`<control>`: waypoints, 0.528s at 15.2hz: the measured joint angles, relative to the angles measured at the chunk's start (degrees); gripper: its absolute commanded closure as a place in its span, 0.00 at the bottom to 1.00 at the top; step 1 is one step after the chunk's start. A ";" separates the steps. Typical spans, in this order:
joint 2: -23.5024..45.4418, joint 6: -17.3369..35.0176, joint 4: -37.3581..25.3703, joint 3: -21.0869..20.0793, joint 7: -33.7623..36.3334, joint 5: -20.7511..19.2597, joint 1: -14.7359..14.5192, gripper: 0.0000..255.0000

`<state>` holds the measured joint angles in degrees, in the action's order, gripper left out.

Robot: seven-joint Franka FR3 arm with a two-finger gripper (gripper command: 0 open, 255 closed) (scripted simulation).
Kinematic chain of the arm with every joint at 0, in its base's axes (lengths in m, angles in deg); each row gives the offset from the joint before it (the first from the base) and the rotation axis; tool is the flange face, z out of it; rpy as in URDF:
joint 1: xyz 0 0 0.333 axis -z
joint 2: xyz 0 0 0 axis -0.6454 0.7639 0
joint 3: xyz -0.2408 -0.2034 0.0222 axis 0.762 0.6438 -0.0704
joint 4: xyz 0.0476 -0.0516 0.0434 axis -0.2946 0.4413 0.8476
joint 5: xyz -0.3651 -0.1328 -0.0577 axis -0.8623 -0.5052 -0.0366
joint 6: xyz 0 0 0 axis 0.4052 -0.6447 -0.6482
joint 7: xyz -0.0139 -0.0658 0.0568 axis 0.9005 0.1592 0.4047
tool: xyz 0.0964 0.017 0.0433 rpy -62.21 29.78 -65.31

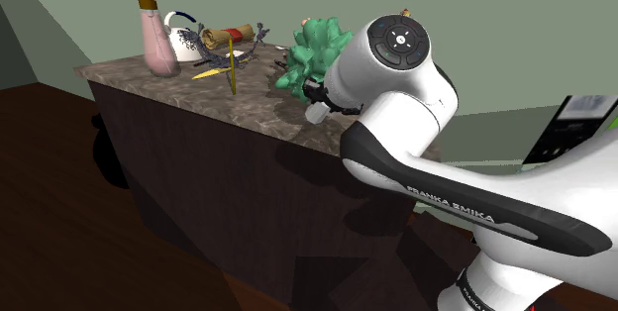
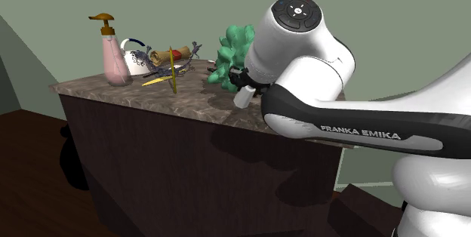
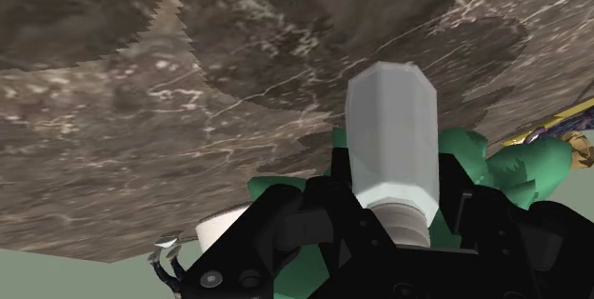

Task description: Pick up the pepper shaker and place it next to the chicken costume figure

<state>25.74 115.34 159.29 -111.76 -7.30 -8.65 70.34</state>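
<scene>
1. Shoulder view: beside and behind the arm (image 1: pixel 426 101), looking down and left across the counter (image 1: pixel 253 111).
2. Second exterior view: nearly the same side, lower and closer; both share arm and cluttered counter.
3. Wrist view: along the gripper (image 3: pixel 395 226), past the shaker (image 3: pixel 390 135), close onto the counter.

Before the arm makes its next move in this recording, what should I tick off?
1. Claw shut on the pepper shaker: ok.
2. Shaker lifted off the countertop: cannot tell.
3. Green figure standing close behind the shaker: ok.
4. Bare countertop beside the figure for placing: ok.
5. Soap dispenser and mug well away from the claw: ok.
</scene>
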 measured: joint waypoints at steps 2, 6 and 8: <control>0.02 -0.03 -0.02 -0.04 0.03 0.00 0.04 1.00; -0.03 0.08 0.06 -0.06 0.08 0.03 0.02 1.00; 0.06 -0.59 -0.54 0.59 -0.44 -0.16 0.08 1.00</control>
<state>25.80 114.75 158.75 -111.17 -7.74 -8.80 70.42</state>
